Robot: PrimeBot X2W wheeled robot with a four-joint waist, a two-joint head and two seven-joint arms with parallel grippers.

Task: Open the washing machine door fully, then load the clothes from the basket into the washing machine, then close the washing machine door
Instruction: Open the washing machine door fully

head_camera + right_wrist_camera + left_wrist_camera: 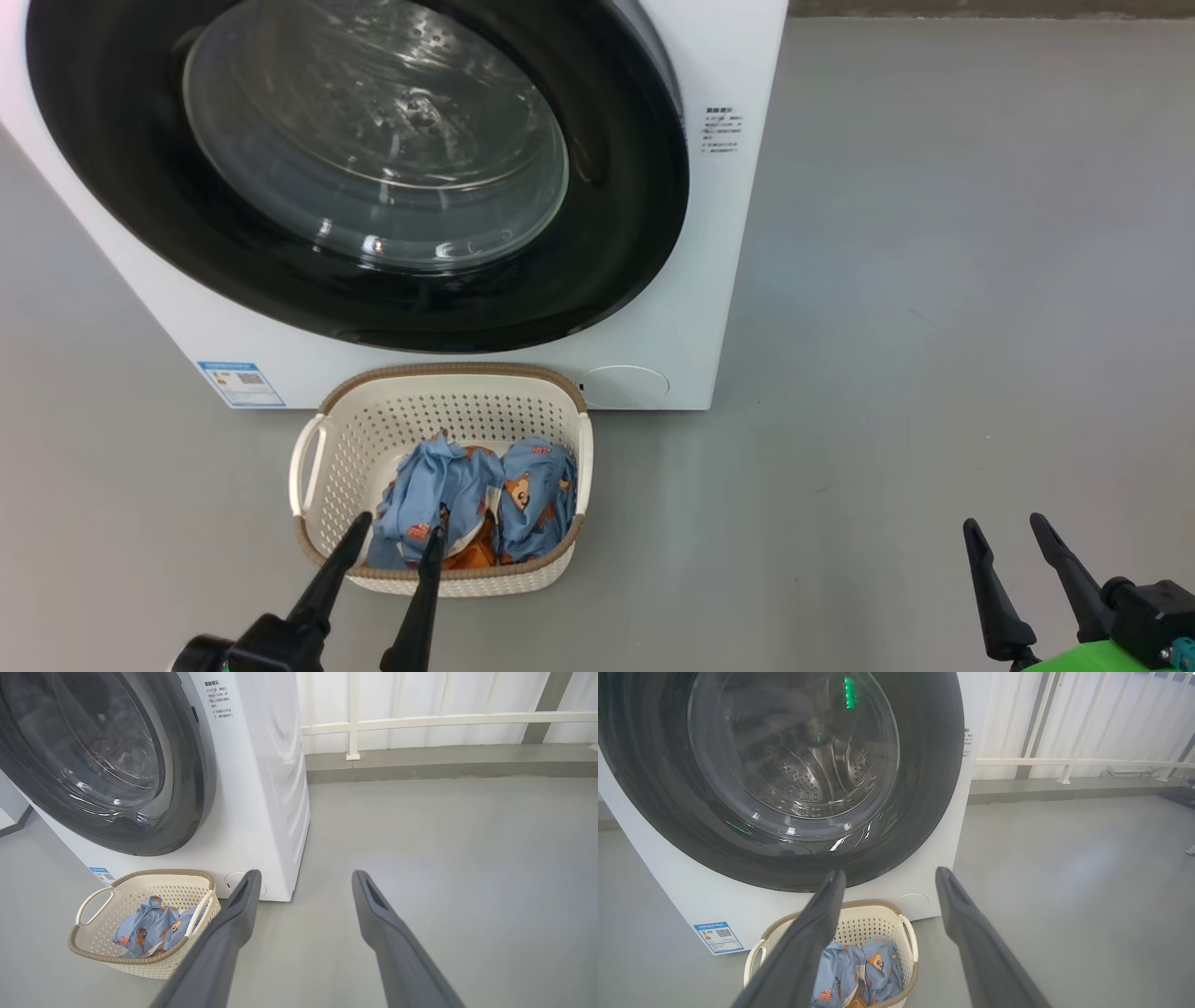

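left tool point(400, 530), long dark fingers apart and empty, above light blue bear-print clothes point(532, 495) in one cream perforated plastic basket point(448, 371) on the floor; right tool point(1006, 527) likewise apart, two tools in all. one round glossy black door point(140, 233) of one white washing machine point(738, 280) looks shut: best hooked at its edge, swung wide. garment count unclear.

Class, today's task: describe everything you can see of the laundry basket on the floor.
The basket is small, rectangular with rounded corners, cream-white plastic, its walls perforated with small holes, a brown woven-look rim and a looped handle at each side. It stands upright on the grey floor just before the washing machine, below its shut door. Crumpled blue bear-print clothes lie inside, filling it only partly.
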